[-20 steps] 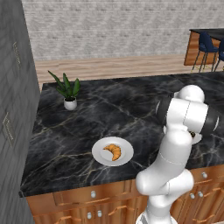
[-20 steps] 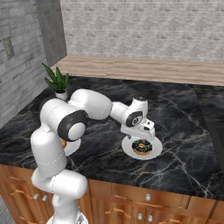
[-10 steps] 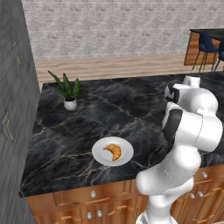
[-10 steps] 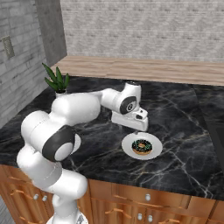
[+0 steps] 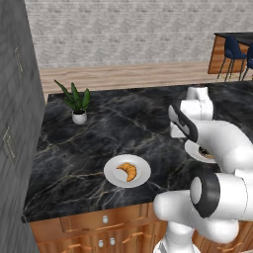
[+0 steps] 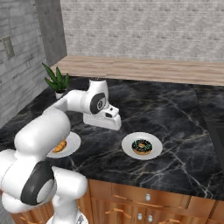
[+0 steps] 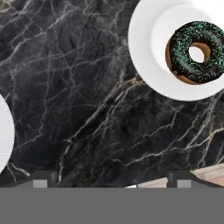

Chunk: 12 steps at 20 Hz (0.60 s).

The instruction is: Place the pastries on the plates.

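The chocolate-iced ring donut with coloured sprinkles lies on the right white plate. On the left plate rests the golden croissant. My gripper hangs over the bare black counter between the two plates, touching neither. In the hand view the donut and its plate sit at the upper right, and the other plate's rim shows at the left edge. The gripper is open, with its fingertips wide apart and nothing between them.
A potted plant stands at the counter's back left, beside a tall grey cabinet. The black marble counter ends in a front edge over wooden drawers. My own arm crosses in front of the donut plate.
The gripper has lifted off the donut plate and swung left over the bare counter. The donut stays on its plate. The croissant and its plate have not moved.
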{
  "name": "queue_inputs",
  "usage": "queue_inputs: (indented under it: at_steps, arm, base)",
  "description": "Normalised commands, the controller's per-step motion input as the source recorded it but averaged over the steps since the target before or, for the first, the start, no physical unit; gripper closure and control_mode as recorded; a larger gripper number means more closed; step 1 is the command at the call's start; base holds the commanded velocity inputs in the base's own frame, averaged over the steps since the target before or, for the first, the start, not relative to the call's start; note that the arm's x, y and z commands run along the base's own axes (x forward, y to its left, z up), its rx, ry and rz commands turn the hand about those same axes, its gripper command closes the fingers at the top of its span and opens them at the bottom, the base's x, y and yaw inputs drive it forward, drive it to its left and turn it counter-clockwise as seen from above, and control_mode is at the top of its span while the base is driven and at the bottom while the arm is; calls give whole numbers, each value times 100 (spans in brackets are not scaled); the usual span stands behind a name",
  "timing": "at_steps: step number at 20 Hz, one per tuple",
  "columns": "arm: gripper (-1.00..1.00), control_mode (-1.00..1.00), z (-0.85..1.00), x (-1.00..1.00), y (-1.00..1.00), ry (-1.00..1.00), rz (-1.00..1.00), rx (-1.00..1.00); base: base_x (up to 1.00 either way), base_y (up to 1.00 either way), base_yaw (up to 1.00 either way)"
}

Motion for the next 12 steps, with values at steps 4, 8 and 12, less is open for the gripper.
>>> queue_inputs:
  at_steps: [4, 8, 12]
  arm:
    - [-100, -100, -1, -30, 88, -12, 4, -9]
    - [-100, -100, -24, -42, 35, -32, 1, 0]
    - [-100, -100, -3, -41, 3, -33, 6, 0]
  base:
    - [0, 0, 0]
    - [0, 0, 0]
    - [0, 0, 0]
